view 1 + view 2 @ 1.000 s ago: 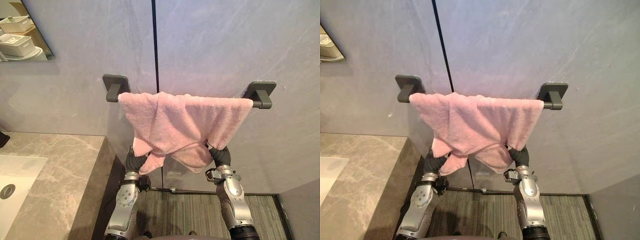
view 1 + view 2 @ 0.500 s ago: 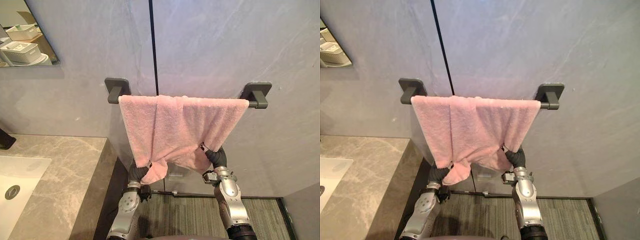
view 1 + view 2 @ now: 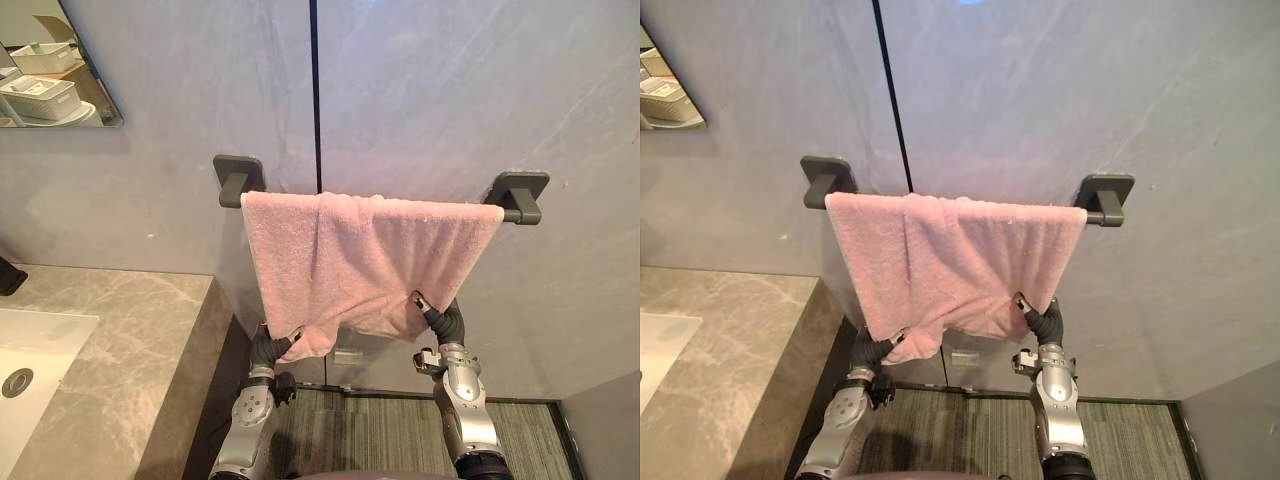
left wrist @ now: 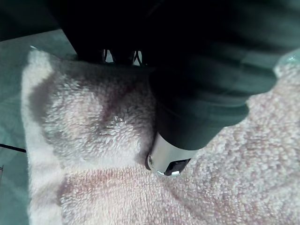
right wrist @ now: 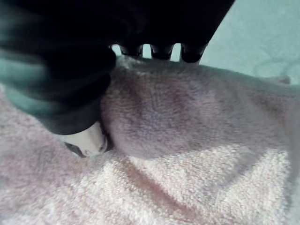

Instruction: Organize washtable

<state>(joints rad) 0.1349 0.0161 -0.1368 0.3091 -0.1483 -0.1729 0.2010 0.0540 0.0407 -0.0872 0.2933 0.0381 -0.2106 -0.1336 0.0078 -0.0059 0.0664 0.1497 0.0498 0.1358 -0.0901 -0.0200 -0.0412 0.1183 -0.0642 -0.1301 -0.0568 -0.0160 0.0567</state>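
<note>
Since a second ago the pink terry towel (image 3: 365, 260) has gone from bunched, with both lower corners drawn up toward the middle, to hanging nearly flat over the dark grey wall-mounted towel bar (image 3: 516, 211). Both hands have dropped a little and stayed about as far apart. Judgement: the smoothing step looks close to finished, though the hem sags lower on the left side. The left robot hand (image 3: 272, 347) is at the towel's lower left corner, thumb and fingers pinching the cloth between them. The right robot hand (image 3: 440, 318) pinches a fold at the lower right corner likewise. The towel hangs on the wall beside the grey marble worktop (image 3: 120, 340), not on it.
</note>
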